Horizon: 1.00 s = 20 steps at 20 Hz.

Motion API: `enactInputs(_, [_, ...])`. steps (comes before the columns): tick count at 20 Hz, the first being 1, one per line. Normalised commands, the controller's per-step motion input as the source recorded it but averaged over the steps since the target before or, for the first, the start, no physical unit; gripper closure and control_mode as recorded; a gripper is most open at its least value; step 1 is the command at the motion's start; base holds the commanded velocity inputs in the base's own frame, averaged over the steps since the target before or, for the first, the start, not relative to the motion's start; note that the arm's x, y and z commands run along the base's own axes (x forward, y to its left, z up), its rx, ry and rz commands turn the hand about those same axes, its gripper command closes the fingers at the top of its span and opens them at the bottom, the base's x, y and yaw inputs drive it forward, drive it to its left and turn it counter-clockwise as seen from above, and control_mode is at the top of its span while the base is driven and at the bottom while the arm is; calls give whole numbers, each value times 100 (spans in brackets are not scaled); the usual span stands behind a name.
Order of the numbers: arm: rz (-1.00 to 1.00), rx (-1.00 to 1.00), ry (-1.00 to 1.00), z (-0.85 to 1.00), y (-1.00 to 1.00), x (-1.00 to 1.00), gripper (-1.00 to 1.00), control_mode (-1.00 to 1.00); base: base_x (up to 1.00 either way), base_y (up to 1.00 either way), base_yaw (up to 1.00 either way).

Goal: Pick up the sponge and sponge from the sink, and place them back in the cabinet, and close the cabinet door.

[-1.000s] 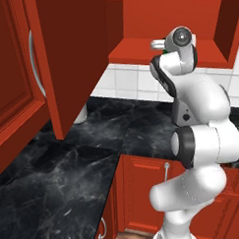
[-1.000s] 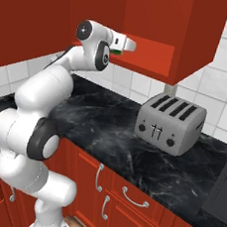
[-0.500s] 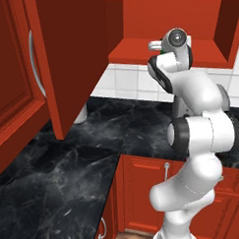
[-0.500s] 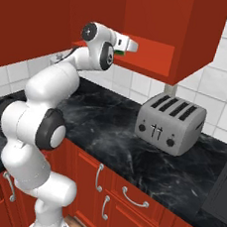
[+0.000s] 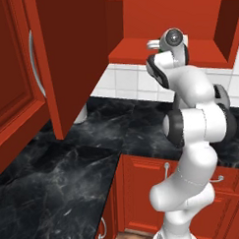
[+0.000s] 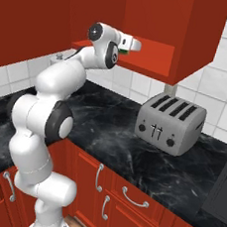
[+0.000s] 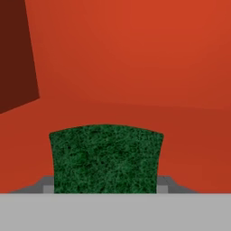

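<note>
Clamping the green-faced sponge [image 7: 106, 158] between its fingers, the claw [image 6: 129, 46] aims it, long axis forward, into the cabinet [image 6: 157, 55].

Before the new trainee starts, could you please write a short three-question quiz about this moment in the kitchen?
1. True or false: the gripper is shut on the sponge.
2. The gripper is level with: A) the toaster, B) the cabinet shelf, C) the counter.
3. Fill in: the cabinet door stands ____.

Key: 1 true. 2 B. 3 open.
</note>
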Motion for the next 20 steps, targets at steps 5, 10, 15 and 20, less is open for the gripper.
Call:
enactInputs(5, [0,0,0,-17,-8,30,100,-100,0,0,0])
enactInputs(10, [0,0,0,-39,-5,23,100,-100,0,0,0])
enactInputs(15, [0,0,0,-32,-4,19,100,-100,0,0,0])
enactInputs(20, [0,0,0,-2,0,5,100,-100,0,0,0])
